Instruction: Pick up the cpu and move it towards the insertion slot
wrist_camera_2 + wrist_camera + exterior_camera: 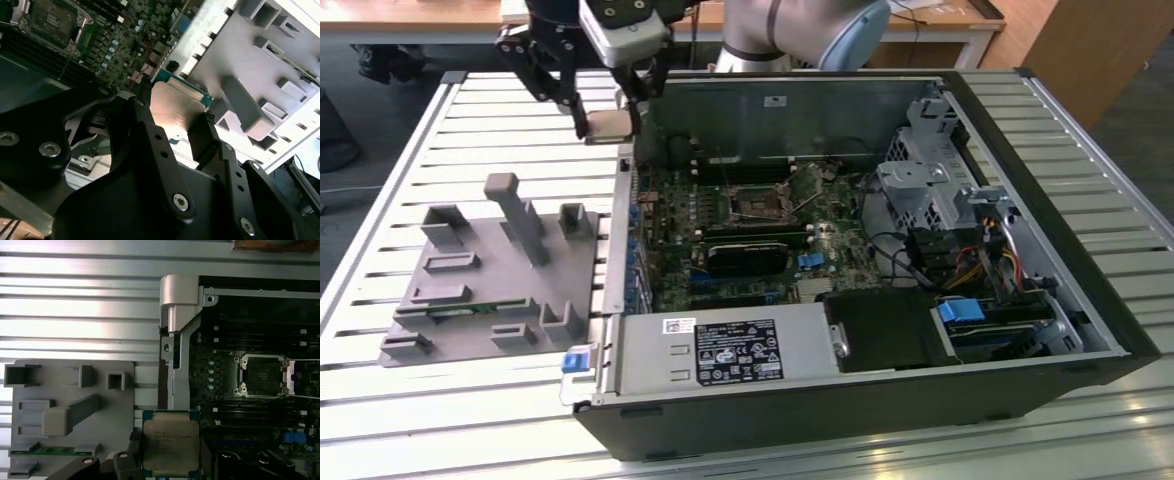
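The cpu (610, 125), a flat square chip with a shiny metal top, hangs in the air above the case's back left corner in the exterior view. My gripper (607, 118) is shut on it, one black finger on each side. In the second wrist view the cpu (172, 112) sits between the fingers (145, 125). The first wrist view shows the cpu (171, 445) over the case's edge. The insertion slot (757, 200), a silver-framed square socket with a dark centre, lies on the motherboard inside the case, to the exterior view's right of and nearer than the chip. It appears in both wrist views (262, 375) (52, 20).
A grey fixture tray (480, 270) with upright posts lies on the slatted metal table (400, 150) to the exterior view's left of the open computer case (881, 420). A green memory stick (50, 451) rests in the tray. The case holds a power supply (720, 350), drive cage (934, 190) and cables.
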Robot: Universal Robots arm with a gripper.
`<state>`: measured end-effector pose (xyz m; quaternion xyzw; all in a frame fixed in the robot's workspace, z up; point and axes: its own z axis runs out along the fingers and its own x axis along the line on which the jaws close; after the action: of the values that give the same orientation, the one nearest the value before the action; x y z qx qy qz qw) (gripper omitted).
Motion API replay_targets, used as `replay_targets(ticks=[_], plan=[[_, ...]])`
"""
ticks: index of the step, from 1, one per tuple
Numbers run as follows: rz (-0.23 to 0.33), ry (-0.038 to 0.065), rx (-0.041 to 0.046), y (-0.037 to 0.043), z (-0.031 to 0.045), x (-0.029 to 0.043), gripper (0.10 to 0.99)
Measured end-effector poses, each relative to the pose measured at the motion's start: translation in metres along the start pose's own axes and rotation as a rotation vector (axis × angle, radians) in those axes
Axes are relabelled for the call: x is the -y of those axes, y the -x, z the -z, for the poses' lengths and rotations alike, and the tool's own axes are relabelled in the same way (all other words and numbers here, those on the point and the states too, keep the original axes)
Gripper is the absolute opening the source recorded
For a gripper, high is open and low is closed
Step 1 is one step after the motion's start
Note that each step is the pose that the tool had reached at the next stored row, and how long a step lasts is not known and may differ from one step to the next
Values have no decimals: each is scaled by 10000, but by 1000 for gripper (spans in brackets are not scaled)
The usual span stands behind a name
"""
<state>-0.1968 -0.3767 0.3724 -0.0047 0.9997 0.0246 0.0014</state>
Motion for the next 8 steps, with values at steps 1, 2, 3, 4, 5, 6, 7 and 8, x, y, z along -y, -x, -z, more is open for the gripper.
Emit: replay_targets(ticks=[1,2,3,4,5,6,7,8], plan=[[1,0,0,42,-2,-1,541],[2,-1,0,87,-3,-3,541],[1,-1,-1,127,-4,-5,541],[1,-1,-1,167,-5,-7,541],[1,0,0,207,-8,-10,541],[1,0,0,246,-9,-13,541],[1,0,0,287,-11,-16,541],[1,0,-1,323,-13,-20,541]])
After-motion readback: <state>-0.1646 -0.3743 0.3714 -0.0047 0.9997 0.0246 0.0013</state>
